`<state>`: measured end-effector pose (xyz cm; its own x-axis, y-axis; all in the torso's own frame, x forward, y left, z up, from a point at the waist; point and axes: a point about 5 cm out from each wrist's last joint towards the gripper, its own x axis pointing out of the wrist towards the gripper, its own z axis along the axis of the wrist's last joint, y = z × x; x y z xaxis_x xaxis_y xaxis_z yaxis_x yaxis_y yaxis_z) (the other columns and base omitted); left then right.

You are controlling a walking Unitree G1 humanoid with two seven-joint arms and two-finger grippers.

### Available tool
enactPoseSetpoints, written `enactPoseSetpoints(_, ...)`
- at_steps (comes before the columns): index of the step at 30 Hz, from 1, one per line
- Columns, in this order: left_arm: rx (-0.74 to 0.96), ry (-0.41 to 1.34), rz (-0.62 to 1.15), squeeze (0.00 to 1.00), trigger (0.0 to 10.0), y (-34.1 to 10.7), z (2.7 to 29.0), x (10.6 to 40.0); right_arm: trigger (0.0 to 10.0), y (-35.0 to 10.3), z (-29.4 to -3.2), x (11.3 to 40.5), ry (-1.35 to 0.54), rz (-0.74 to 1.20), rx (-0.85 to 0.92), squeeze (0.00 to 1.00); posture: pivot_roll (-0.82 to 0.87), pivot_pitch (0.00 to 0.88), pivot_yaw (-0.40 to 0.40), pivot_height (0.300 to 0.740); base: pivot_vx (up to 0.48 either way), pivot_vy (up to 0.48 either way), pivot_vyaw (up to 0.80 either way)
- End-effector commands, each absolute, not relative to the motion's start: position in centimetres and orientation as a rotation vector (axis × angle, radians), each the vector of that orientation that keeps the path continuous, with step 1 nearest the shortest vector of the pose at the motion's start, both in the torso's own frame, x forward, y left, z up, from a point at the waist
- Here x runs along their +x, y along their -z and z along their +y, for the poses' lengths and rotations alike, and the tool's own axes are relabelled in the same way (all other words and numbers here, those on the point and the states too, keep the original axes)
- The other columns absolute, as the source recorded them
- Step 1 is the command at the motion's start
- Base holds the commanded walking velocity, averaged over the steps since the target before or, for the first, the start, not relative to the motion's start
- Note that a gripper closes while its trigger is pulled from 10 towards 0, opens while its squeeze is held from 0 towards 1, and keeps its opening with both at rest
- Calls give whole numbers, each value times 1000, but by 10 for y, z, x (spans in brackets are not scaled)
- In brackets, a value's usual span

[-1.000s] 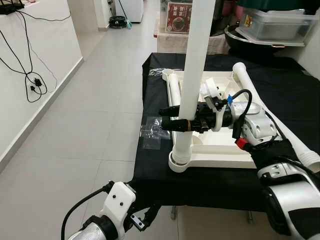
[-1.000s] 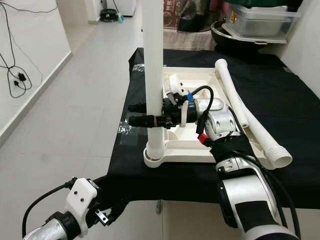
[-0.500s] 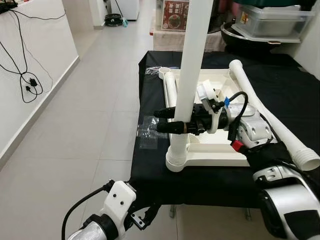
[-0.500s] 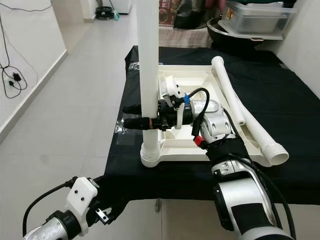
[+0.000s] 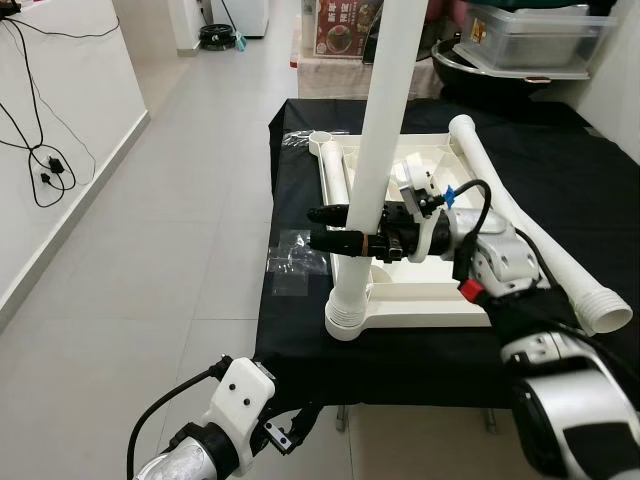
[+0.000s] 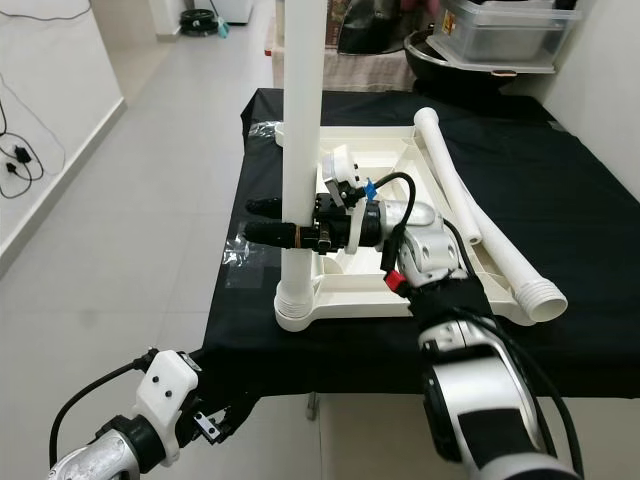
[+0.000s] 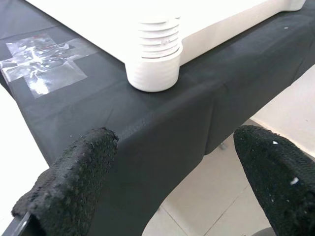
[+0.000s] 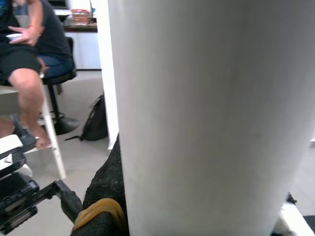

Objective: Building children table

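The right gripper (image 5: pixel 335 229) clamps an upright white table leg (image 5: pixel 372 170), steadying it in the upturned tabletop's (image 5: pixel 430 305) near-left corner socket. The left gripper (image 7: pixel 167 182) hangs spread apart at the desk's near edge.

Scene is viewed by both eye cams from head height, tilted fwd and down; the black-draped table (image 5: pixel 600 180) is shared, w/ upright white leg (image 5: pixel 375 160) towards 12 o'clock. Left wrist cam is held low, very near the cloth edge, aimed at leg's ribbed base (image 7: pixel 153 59). Right wrist cam is pressed close against the leg (image 8: pixel 211 113); a seated person (image 8: pixel 29 59) is caught behind.
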<state>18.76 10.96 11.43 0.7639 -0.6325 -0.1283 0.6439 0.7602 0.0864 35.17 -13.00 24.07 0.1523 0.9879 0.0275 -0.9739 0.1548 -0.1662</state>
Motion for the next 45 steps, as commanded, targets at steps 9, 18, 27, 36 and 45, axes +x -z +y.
enactPoseSetpoints(9,135,702,118,0,10000,-108,110,185,10000,-215,-127,343,-1213,-77,-101,0,68,67,-41,740,0,0,0)
enactPoseSetpoints(18,140,712,119,0,10000,-106,109,185,10000,-219,-110,355,-893,-57,-31,0,71,53,-49,740,0,0,0)
enactPoseSetpoints(27,130,701,117,0,10000,-107,109,185,10000,-213,-106,353,-661,-32,-88,0,66,60,-47,740,0,0,0)
enactPoseSetpoints(36,142,673,108,0,10000,-109,114,190,10000,-203,-115,356,-350,78,-64,0,66,61,-48,740,0,0,0)
enactPoseSetpoints(45,143,669,106,0,10000,-108,113,191,10000,-201,-127,362,-8,98,14,0,67,63,-52,740,0,0,0)
